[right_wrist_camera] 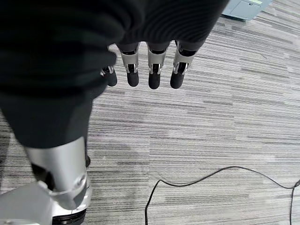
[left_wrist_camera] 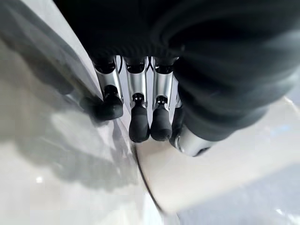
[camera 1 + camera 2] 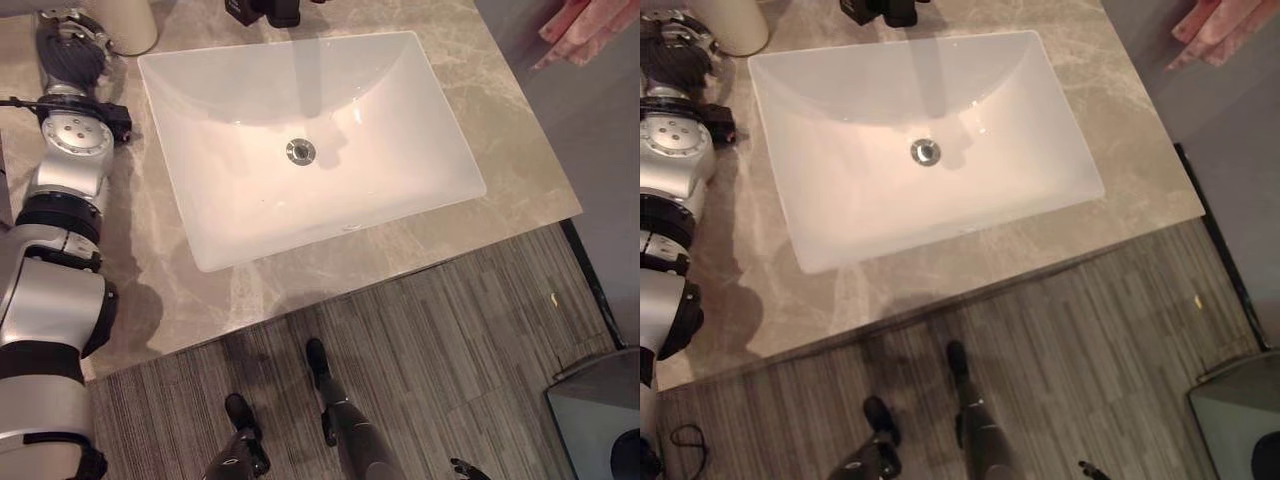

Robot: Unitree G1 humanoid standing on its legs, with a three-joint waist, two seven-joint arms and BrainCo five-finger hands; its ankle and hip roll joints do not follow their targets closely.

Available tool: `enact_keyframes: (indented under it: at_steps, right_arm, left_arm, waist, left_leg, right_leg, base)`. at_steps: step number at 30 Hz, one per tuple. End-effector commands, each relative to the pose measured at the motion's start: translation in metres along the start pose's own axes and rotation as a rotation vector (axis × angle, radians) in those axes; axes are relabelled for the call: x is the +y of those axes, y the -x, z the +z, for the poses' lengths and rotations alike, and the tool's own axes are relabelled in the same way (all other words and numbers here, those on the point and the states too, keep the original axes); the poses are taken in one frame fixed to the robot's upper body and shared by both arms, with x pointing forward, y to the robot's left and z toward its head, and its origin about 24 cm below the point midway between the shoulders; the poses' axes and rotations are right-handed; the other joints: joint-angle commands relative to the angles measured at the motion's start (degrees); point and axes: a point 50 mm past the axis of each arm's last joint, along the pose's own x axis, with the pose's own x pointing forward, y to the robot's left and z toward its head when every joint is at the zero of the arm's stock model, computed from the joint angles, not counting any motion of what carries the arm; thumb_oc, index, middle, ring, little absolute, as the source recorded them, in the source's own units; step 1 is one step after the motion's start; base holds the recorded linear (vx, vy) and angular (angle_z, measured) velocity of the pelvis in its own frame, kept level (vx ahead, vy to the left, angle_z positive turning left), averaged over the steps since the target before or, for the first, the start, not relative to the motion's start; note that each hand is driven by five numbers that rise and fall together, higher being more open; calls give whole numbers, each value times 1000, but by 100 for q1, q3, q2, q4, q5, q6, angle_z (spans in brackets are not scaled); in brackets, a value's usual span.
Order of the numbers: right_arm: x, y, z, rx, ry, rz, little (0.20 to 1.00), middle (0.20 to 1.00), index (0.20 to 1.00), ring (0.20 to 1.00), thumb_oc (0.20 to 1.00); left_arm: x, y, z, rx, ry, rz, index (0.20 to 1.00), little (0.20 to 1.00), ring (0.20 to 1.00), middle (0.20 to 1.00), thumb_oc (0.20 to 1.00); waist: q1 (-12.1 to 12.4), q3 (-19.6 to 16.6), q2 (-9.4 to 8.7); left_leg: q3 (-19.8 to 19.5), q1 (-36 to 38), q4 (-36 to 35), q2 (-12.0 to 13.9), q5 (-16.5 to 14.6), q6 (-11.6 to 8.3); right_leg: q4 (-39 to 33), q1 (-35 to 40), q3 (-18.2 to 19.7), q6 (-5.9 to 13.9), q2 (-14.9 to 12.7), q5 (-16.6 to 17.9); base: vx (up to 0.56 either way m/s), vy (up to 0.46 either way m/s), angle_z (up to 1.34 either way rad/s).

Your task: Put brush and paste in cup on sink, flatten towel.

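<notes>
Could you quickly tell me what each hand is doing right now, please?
Left hand: closed, fingers curled, holding nothing, beside the cup on the counter.
Right hand: open, empty, hanging over the floor.

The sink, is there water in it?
No, the sink is dry and bare, with only the metal drain showing in its white bowl.

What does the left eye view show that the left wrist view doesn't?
The left eye view alone shows the whole white sink with its drain, the pink towel at the far right, and the grey floor. The left wrist view alone shows the left hand close up, fingers curled beside the cream cup. Both share the cup and the marble counter.
</notes>
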Motion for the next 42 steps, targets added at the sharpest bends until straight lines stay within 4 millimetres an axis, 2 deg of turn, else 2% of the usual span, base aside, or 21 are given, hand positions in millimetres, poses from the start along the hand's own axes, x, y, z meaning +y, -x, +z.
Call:
enact_keyframes:
  at_steps: [1, 15, 21, 22, 23, 25, 26, 29, 32, 33, 34, 35, 36, 41, 42]
  right_arm:
    - [-31, 1, 6, -14, -22, -80, 1000, 1000, 1000, 1000, 1000]
    - [-27, 2, -1, 8, -7, -61, 1000, 1000, 1000, 1000, 1000]
    - [-21, 1, -2, 23, -9, -59, 1000, 1000, 1000, 1000, 1000]
    - [-20, 0, -2, 27, -9, -60, 1000, 1000, 1000, 1000, 1000]
    - [-18, 0, -8, 56, -23, -66, 1000, 1000, 1000, 1000, 1000]
    - [-15, 0, -9, 59, -51, -71, 1000, 1000, 1000, 1000, 1000]
    - [-15, 0, -10, 69, -68, -78, 1000, 1000, 1000, 1000, 1000]
    - [-9, 2, -19, 107, -98, -81, 1000, 1000, 1000, 1000, 1000]
    - [-8, 3, -26, 147, -99, -84, 1000, 1000, 1000, 1000, 1000]
    - [-7, 3, -28, 159, -96, -83, 1000, 1000, 1000, 1000, 1000]
    - [-7, 3, -28, 164, -91, -84, 1000, 1000, 1000, 1000, 1000]
    - [-7, 3, -28, 167, -95, -87, 1000, 1000, 1000, 1000, 1000]
    - [-8, 3, -28, 167, -91, -87, 1000, 1000, 1000, 1000, 1000]
    - [-10, 5, -35, 204, -83, -100, 1000, 1000, 1000, 1000, 1000]
    - [-10, 6, -38, 221, -76, -104, 1000, 1000, 1000, 1000, 1000]
  left_arm:
    - [6, -1, -1, 5, -16, -3, 200, 200, 200, 200, 200]
    - [6, -2, 1, 7, 8, 12, 200, 200, 200, 200, 200]
    - [-14, 11, -13, 16, 47, -4, 200, 200, 200, 200, 200]
    - [-18, 16, -17, 7, 54, -18, 200, 200, 200, 200, 200]
    - [-24, 29, -23, -34, 83, -43, 200, 200, 200, 200, 200]
    - [-22, 50, -36, -63, 148, -57, 200, 200, 200, 200, 200]
    - [-19, 60, -42, -75, 179, -64, 200, 200, 200, 200, 200]
    - [4, 96, -65, -72, 294, -24, 200, 200, 200, 200, 200]
    - [27, 126, -82, -57, 313, 23, 200, 200, 200, 200, 200]
    - [36, 135, -88, -47, 305, 40, 401, 401, 401, 401, 401]
    - [47, 145, -93, -37, 290, 73, 736, 736, 736, 736, 736]
    - [58, 153, -98, -31, 257, 111, 856, 856, 856, 856, 856]
    - [59, 154, -98, -29, 255, 113, 1000, 1000, 1000, 1000, 1000]
    - [92, 193, -131, 109, 77, 182, 1000, 1000, 1000, 1000, 1000]
    - [102, 220, -154, 234, 25, 183, 1000, 1000, 1000, 1000, 1000]
  waist:
    - [-62, 339, 386]
    - [-116, 304, 287]
    - [-22, 325, 339]
    - [8, 323, 363]
    - [136, 316, 437]
    - [279, 293, 502]
    - [333, 294, 466]
    - [514, 226, 570]
    - [670, 78, 662]
    - [710, 34, 689]
    - [765, -15, 713]
    - [815, -91, 743]
    - [796, -109, 741]
    - [967, -324, 829]
    - [1044, -420, 846]
  left_leg:
    - [-593, 61, -184, 28, 243, 69]
    - [-450, 150, -213, 58, 243, 58]
    - [-574, 355, -293, 57, 287, 24]
    - [-613, 423, -321, 49, 296, 19]
    - [-708, 633, -414, 39, 315, 11]
    - [-803, 926, -574, 27, 358, -9]
    - [-770, 987, -618, 13, 545, 2]
    - [-893, 1460, -906, 3, 658, -43]
    - [-987, 1820, -1141, 28, 781, -88]
    - [-1032, 1900, -1168, 36, 793, -95]
    - [-1079, 1958, -1180, 55, 812, -103]
    - [-1139, 2014, -1197, 70, 834, -112]
    - [-1137, 1992, -1209, 67, 870, -115]
    - [-1455, 2118, -1226, 140, 966, -153]
    - [-1654, 2076, -1226, 162, 1039, -182]
  right_leg:
    - [-17, 595, 59, 318, 133, 7]
    - [-17, 547, 113, 322, 173, 52]
    - [-16, 737, 20, 303, 135, -8]
    - [-12, 804, -27, 295, 118, -35]
    - [-9, 999, -140, 281, 63, -118]
    - [-1, 1247, -281, 259, 19, -221]
    - [17, 1296, -325, 217, -24, -163]
    - [50, 1687, -542, 175, -42, -343]
    - [68, 2016, -704, 118, -20, -526]
    - [90, 2107, -761, 93, 0, -581]
    - [128, 2181, -818, 75, 6, -636]
    - [166, 2266, -878, 50, 22, -707]
    - [166, 2239, -877, 42, 21, -688]
    - [389, 2542, -1229, -90, 78, -986]
    - [398, 2683, -1420, -134, 107, -1084]
  base:
    - [4, -19, -5]
    - [-4, -10, -4]
    - [17, -43, -5]
    - [66, -56, -1]
    - [95, -74, 1]
    - [65, -86, 9]
    - [13, -89, 10]
    - [55, -54, 14]
    - [52, -33, 40]
    - [11, -51, 35]
    - [10, -48, 35]
    - [-3, -38, 32]
    - [17, -34, 28]
    - [-31, -53, 39]
    - [-121, -87, 62]
